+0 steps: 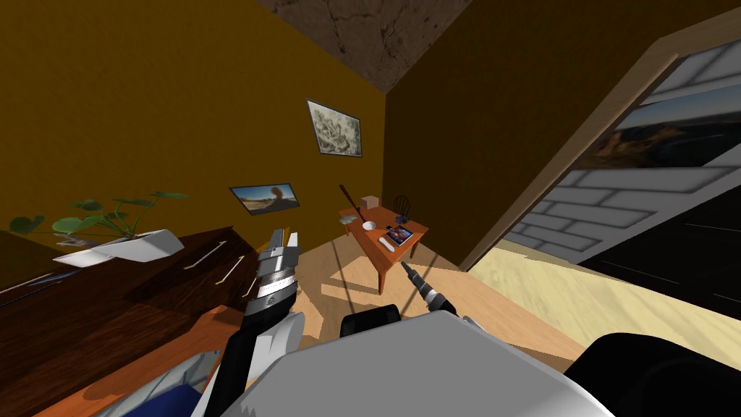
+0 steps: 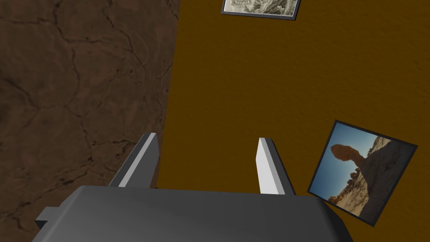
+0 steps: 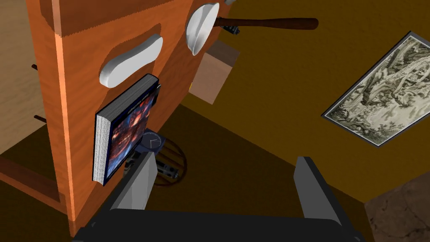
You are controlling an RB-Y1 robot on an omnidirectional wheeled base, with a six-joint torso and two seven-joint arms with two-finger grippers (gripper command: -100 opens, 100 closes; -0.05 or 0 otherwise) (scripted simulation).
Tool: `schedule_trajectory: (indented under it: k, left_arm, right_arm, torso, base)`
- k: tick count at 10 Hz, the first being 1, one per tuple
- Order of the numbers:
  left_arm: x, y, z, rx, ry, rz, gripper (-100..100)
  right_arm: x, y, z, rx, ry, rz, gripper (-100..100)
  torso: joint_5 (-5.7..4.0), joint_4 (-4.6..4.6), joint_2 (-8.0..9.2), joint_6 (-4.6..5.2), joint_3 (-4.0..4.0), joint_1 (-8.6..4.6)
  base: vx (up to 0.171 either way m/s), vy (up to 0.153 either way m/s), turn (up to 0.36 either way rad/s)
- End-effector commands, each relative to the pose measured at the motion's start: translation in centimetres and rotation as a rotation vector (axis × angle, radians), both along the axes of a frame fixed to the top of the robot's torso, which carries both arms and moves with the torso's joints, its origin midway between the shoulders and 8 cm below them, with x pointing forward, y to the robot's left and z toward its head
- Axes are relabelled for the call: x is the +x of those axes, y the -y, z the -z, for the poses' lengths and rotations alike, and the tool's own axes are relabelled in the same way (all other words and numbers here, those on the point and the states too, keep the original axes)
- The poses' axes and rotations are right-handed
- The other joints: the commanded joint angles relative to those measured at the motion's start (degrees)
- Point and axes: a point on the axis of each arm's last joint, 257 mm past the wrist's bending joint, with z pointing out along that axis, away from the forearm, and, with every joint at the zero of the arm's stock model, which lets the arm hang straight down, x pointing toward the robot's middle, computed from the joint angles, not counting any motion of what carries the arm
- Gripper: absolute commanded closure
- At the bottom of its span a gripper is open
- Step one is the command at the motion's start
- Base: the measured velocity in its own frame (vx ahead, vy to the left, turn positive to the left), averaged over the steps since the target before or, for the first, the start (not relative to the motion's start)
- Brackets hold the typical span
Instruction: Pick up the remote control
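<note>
There is one remote control. It is long and white, and it lies flat on the small orange table near the corner of the room. Just beside it is one thick book with a dark, colourful cover. That is the closest thing to it. On the remote's other side sits one white bowl. Farther back on the table are one brown box and one dark bat, which sticks up at a slant. A small round clock stands past the book.

The right gripper points at the table. Its two fingers are spread wide and hold nothing. It is apart from the remote.

The left gripper is lifted up beside a dark wood dresser. Its fingers are spread too, and it is empty. One green plant in a white pot sits on the dresser. Two pictures hang on the brown wall.
</note>
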Motion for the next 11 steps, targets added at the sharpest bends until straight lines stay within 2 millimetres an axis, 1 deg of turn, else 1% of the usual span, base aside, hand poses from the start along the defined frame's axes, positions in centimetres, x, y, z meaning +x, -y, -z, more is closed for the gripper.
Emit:
schedule_trajectory:
  k: [1, 2, 3, 4, 5, 6, 7, 8, 9, 10, 11]
  left_arm:
    - [0.0, 0.0, 0.0, 0.0, 0.0, 0.0, 0]
    - [0.0, 0.0, 0.0, 0.0, 0.0, 0.0, 0]
    - [0.0, 0.0, 0.0, 0.0, 0.0, 0.0, 0]
    - [0.0, 0.0, 0.0, 0.0, 0.0, 0.0, 0]
    - [0.0, 0.0, 0.0, 0.0, 0.0, 0.0, 0]
    - [0.0, 0.0, 0.0, 0.0, 0.0, 0.0, 0]
    - [0.0, 0.0, 0.0, 0.0, 0.0, 0.0, 0]
    - [0.0, 0.0, 0.0, 0.0, 0.0, 0.0, 0]
    - [0.0, 0.0, 0.0, 0.0, 0.0, 0.0, 0]
    - [0.0, 0.0, 0.0, 0.0, 0.0, 0.0, 0]
    - [0.0, 0.0, 0.0, 0.0, 0.0, 0.0, 0]
  right_arm:
    - [-1.3, 0.5, 2.4, -0.021, -0.053, -0.006, -100]
    - [-2.5, 0.2, 4.3, -0.045, -0.096, -0.042, -100]
    - [-3.0, 0.7, 5.3, -0.053, -0.119, -0.034, -100]
    - [-3.3, 1.0, 5.8, -0.057, -0.13, -0.031, -100]
    - [-4.8, 1.1, 7.9, -0.085, -0.181, -0.064, -100]
    - [-5.4, 1.8, 9.0, -0.095, -0.206, -0.055, -100]
    - [-6.7, 1.7, 10.3, -0.119, -0.24, -0.094, -100]
    - [-7.4, 2.4, 11.4, -0.13, -0.267, -0.085, -100]
    - [-7.8, 2.8, 11.9, -0.136, -0.281, -0.08, -100]
    - [-9.1, 2.8, 13.0, -0.159, -0.31, -0.12, -100]
    - [-9.7, 3.4, 13.8, -0.169, -0.332, -0.112, -100]
  torso:
    - [0.0, 0.0, 0.0, 0.0, 0.0, 0.0]
    - [0.01, -0.01, 0.0, 0.03, 0.0, 0.01]
    - [0.02, 0.0, 0.01, 0.02, 0.0, 0.07]
    - [0.02, 0.0, 0.0, 0.03, 0.0, 0.06]
    - [0.01, 0.0, 0.01, 0.04, 0.0, -0.04]
    - [0.01, 0.0, 0.0, 0.0, 0.0, 0.03]
    - [0.02, -0.01, -0.01, 0.04, -0.01, 0.03]
    - [0.02, -0.01, -0.08, 0.0, -0.04, 0.09]
    - [0.04, -0.02, -0.07, 0.04, -0.05, 0.1]
    - [0.02, -0.01, -0.01, 0.04, -0.01, 0.0]
    - [0.03, 0.0, -0.03, 0.0, -0.02, 0.1]
  base:
    - [0.01, 0.049, 0.069]
    - [0.007, 0.066, 0.124]
    - [0.01, 0.062, 0.066]
    - [0.008, 0.03, -0.01]
    - [0.01, 0.061, 0.15]
    - [0.016, 0.055, 0.086]
    - [0.035, 0.073, 0.16]
    - [0.035, 0.072, 0.082]
    - [0.01, 0.04, -0.021]
    - [0.017, 0.076, 0.158]
    - [0.016, 0.072, 0.109]
